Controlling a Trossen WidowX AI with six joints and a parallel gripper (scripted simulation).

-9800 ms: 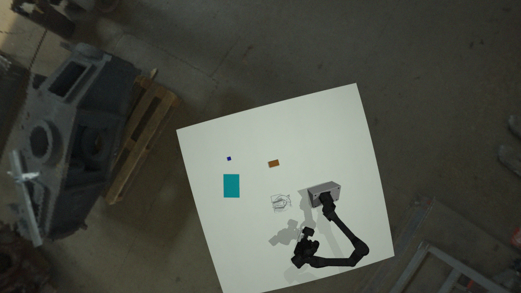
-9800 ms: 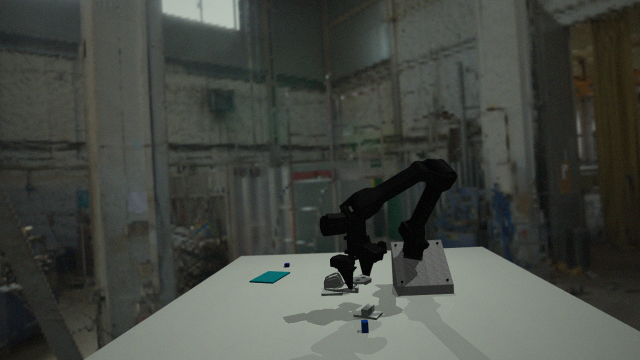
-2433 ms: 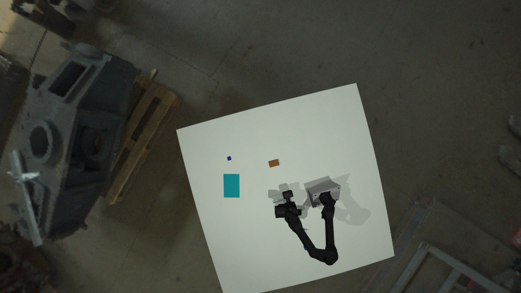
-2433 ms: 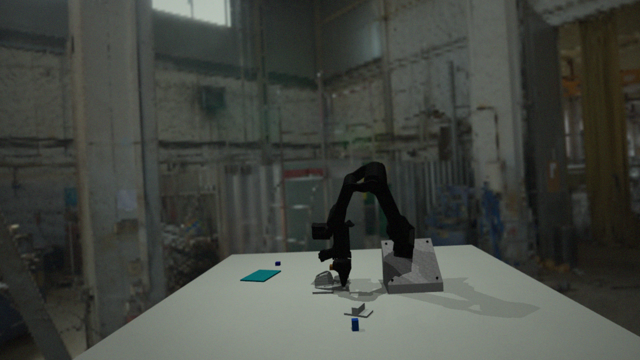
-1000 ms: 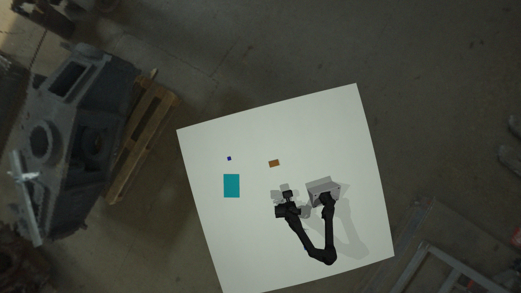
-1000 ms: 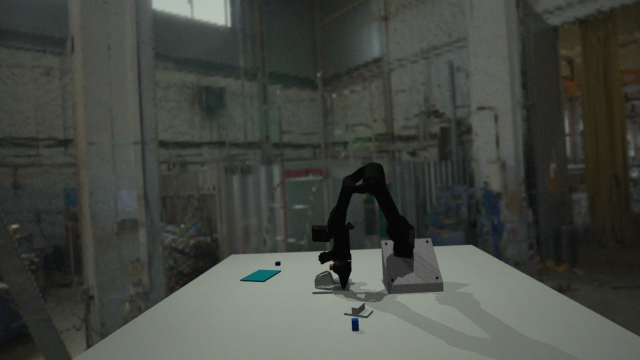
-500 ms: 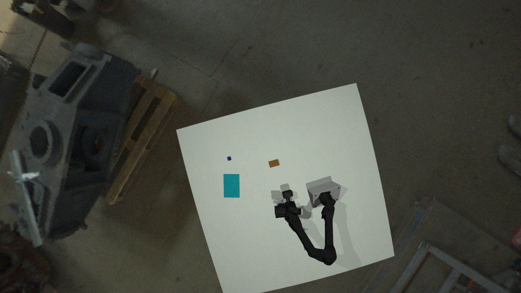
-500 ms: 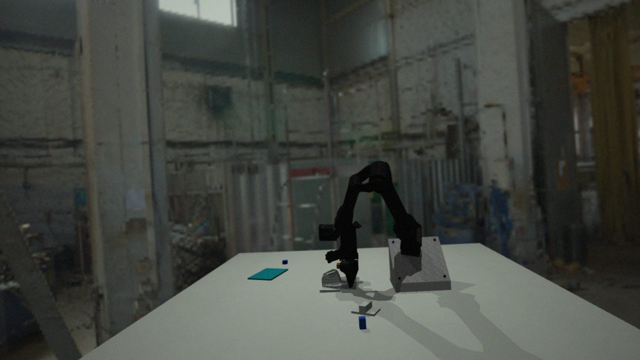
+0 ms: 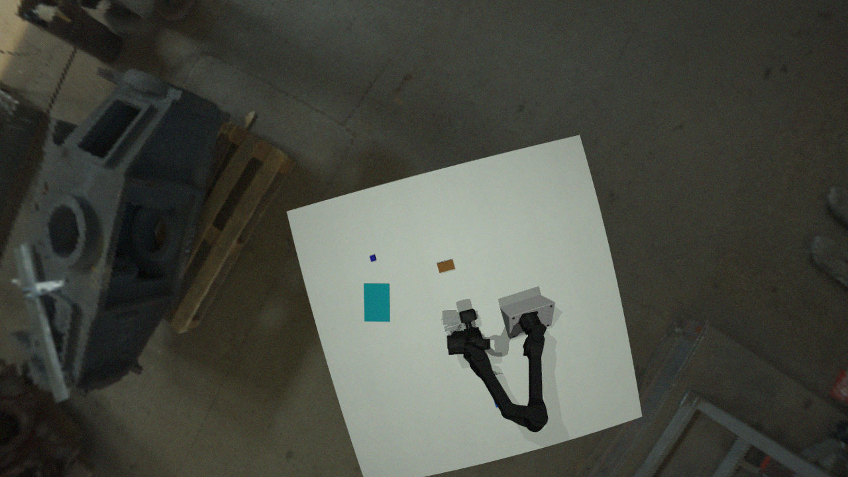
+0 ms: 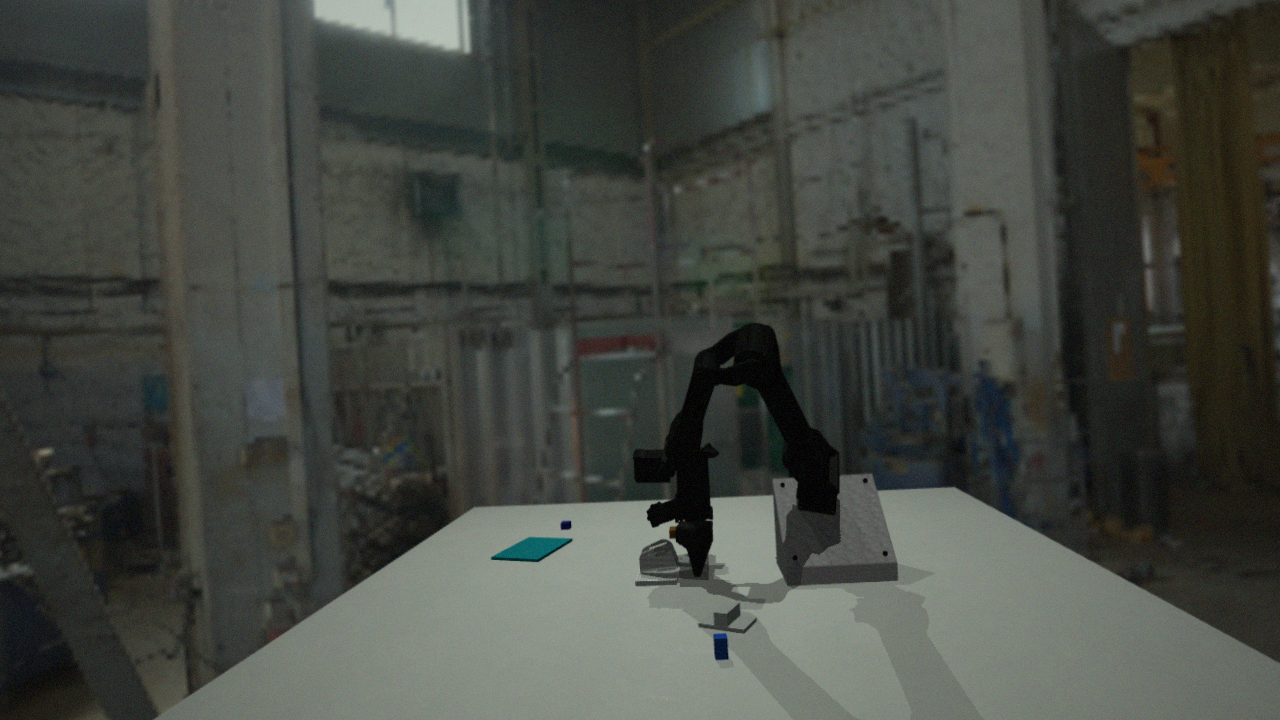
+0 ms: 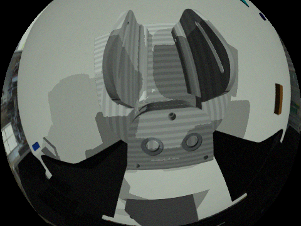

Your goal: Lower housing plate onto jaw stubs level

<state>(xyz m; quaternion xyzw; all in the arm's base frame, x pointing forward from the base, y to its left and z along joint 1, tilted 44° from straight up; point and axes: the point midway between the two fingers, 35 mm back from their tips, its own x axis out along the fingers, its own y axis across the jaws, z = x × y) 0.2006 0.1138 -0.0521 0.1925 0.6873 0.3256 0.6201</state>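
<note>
The grey housing plate (image 11: 172,129), with two ringed holes and a small hole, lies over the near end of the striped base (image 11: 100,59) (image 10: 656,583). The left jaw (image 11: 122,63) and right jaw (image 11: 210,53) stand beyond it, spread apart with a gap between them. My gripper (image 11: 169,139) (image 10: 698,573) points down and is shut on the housing plate, one black finger at each side edge. The plate looks roughly level. A dark gap shows under its far edge. The jaw stubs are hidden beneath it, so I cannot tell whether it rests on them.
A grey sloped block (image 9: 511,317) (image 10: 854,537) carries the arm's base. An orange block (image 9: 446,265) (image 11: 278,98), a teal square (image 9: 376,302) (image 10: 532,548) and a dark blue cube (image 9: 373,258) (image 10: 565,524) lie beyond. A blue block (image 10: 720,646) (image 11: 36,146) stands by a grey bracket (image 10: 726,616).
</note>
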